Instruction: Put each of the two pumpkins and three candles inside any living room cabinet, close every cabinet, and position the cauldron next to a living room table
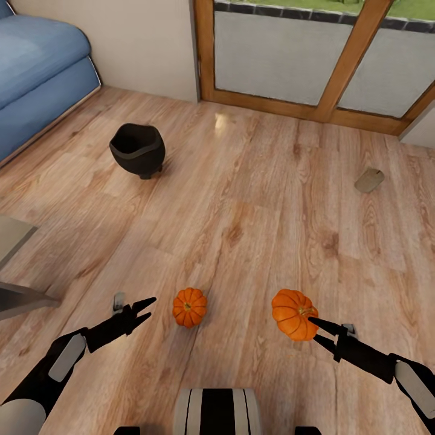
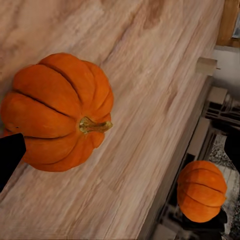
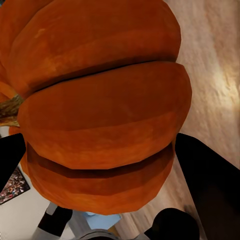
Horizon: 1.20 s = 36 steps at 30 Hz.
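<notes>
Jaws of my right gripper (image 1: 313, 332) stand open by one pumpkin (image 1: 293, 314) at lower right, my left gripper (image 1: 145, 309) gapes beside the other pumpkin (image 1: 189, 307) at lower centre — straddle it squarely before squeezing.

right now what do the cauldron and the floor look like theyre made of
Cauldron: looks like dark cast metal, matte black, with no gloss on its bulging belly; the render leaves the material open. Floor: wood planks or laminate, warm tan, with visible grain, knots and plank seams, and a slight sheen where a pale glare spot shows near the window.
</notes>
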{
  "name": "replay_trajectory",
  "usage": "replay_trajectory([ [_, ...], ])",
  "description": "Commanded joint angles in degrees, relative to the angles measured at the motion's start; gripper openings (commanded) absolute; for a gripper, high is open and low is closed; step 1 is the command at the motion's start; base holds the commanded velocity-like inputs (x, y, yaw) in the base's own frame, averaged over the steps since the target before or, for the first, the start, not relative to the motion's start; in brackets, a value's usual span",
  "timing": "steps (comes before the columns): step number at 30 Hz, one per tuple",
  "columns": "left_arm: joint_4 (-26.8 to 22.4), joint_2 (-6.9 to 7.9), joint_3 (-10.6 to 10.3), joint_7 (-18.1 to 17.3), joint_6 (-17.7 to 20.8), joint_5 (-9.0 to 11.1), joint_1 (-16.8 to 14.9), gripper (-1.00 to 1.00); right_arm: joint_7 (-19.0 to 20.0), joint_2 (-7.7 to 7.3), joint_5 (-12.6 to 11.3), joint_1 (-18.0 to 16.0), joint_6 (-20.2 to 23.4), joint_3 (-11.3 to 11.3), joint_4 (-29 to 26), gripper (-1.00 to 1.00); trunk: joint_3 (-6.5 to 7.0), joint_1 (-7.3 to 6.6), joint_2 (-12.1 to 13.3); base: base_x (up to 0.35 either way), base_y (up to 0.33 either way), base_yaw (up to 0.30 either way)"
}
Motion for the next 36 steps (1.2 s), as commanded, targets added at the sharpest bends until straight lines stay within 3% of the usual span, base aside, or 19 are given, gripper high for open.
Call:
replay_trajectory([
  [1,0.01,0.00,-0.05,-0.06,-0.57,0.09,-0.01,1.00,0.06,0.00,-0.11,-0.03,0.29,-0.04,0.01,-1.00,-0.03,-0.01,-0.01,0.007,-0.007,0.000],
  [9,0.01,-0.09,-0.43,-0.15,-2.27,-1.85,0.04,1.00,0.09,0.00,-0.14,-0.04,0.29,-0.04,0.01,-1.00,-0.03,-0.01,-0.01,0.001,-0.001,0.000],
  [13,0.01,-0.18,-0.61,-1.81,-2.38,-2.36,0.04,1.00,0.14,0.00,-0.14,-0.04,0.29,-0.04,0.01,-1.00,-0.03,-0.01,-0.01,0.000,0.000,0.000],
  [23,0.01,-0.23,-0.94,-2.25,-2.45,-2.51,0.04,1.00,0.54,0.00,0.05,-0.04,0.42,-0.04,-0.32,-1.00,-2.25,0.25,-0.15,0.000,0.000,0.000],
  [29,0.01,-0.19,-2.48,-2.30,-4.20,-2.47,0.04,1.00,0.20,-0.01,0.71,0.77,0.83,-0.05,-7.50,-1.00,-3.57,0.40,-0.23,0.000,0.000,0.000],
  [36,0.01,-0.24,-2.79,-2.34,-4.93,-2.37,0.04,1.00,-0.97,-0.02,2.11,3.19,3.26,-0.43,-21.94,-1.00,-3.57,0.40,-0.23,0.000,0.000,0.000],
])
